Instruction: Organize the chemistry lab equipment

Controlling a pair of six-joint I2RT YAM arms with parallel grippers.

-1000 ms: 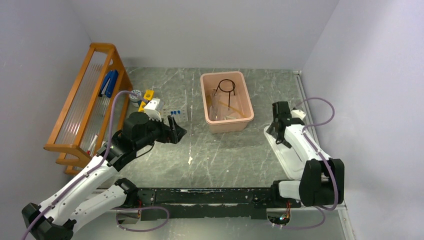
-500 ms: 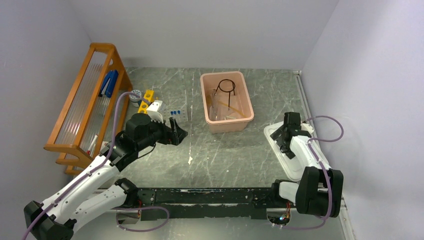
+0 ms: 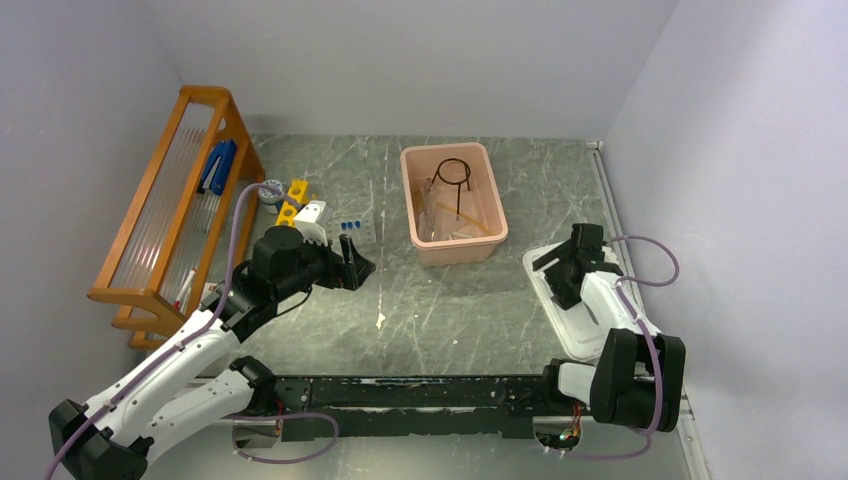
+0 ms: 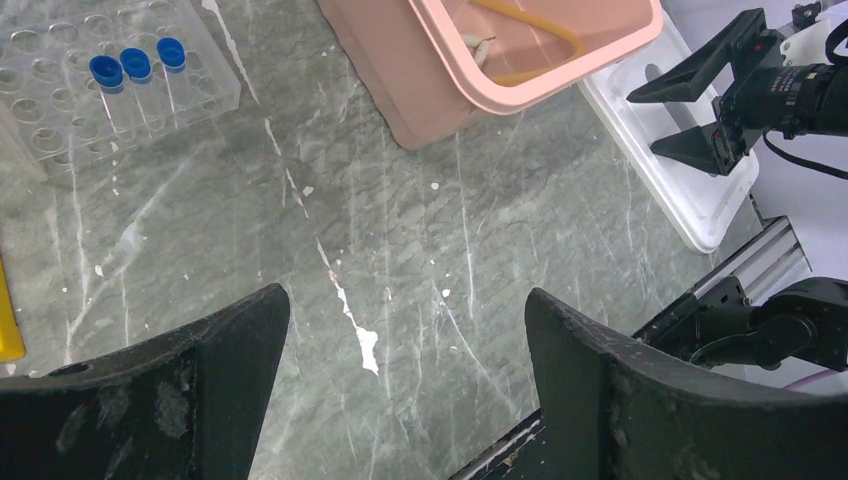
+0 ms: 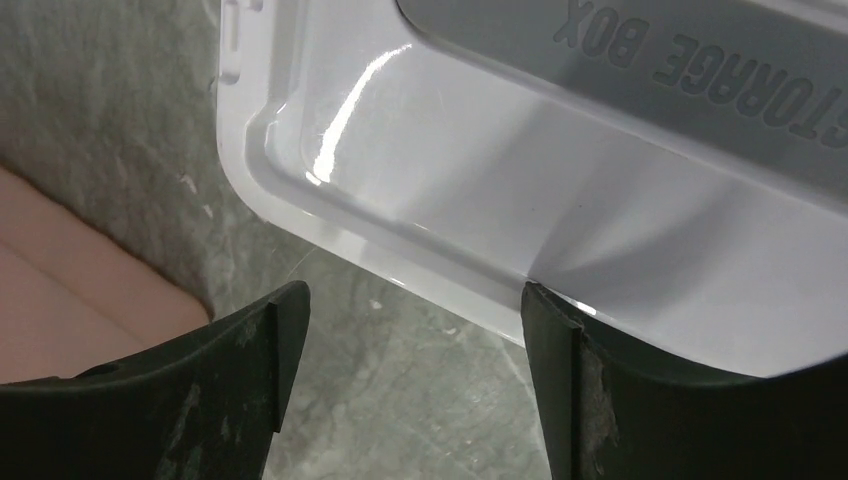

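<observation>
Three blue-capped clear tubes (image 3: 349,226) stand in a clear rack (image 4: 60,90) and also show in the left wrist view (image 4: 135,64). A yellow tube rack (image 3: 292,198) lies behind my left arm. The black wire tripod (image 3: 452,172) and tan rubber tubing (image 4: 530,35) lie in the pink tub (image 3: 495,215). My left gripper (image 3: 358,266) is open and empty above bare table (image 4: 405,295). My right gripper (image 3: 556,266) is open and empty, with one finger over the white lid's (image 5: 480,170) near edge (image 5: 410,292). I cannot make out the brush, tongs or triangle.
A wooden rack (image 3: 150,215) with glass tubes and a blue item (image 3: 218,165) stands along the left wall. The white lid (image 3: 580,325) lies flat at the right, near the wall. The pink tub's corner (image 5: 70,300) is close to the right gripper.
My right gripper has turned and come down a little at the white lid's upper-left end. My left arm has barely moved.
</observation>
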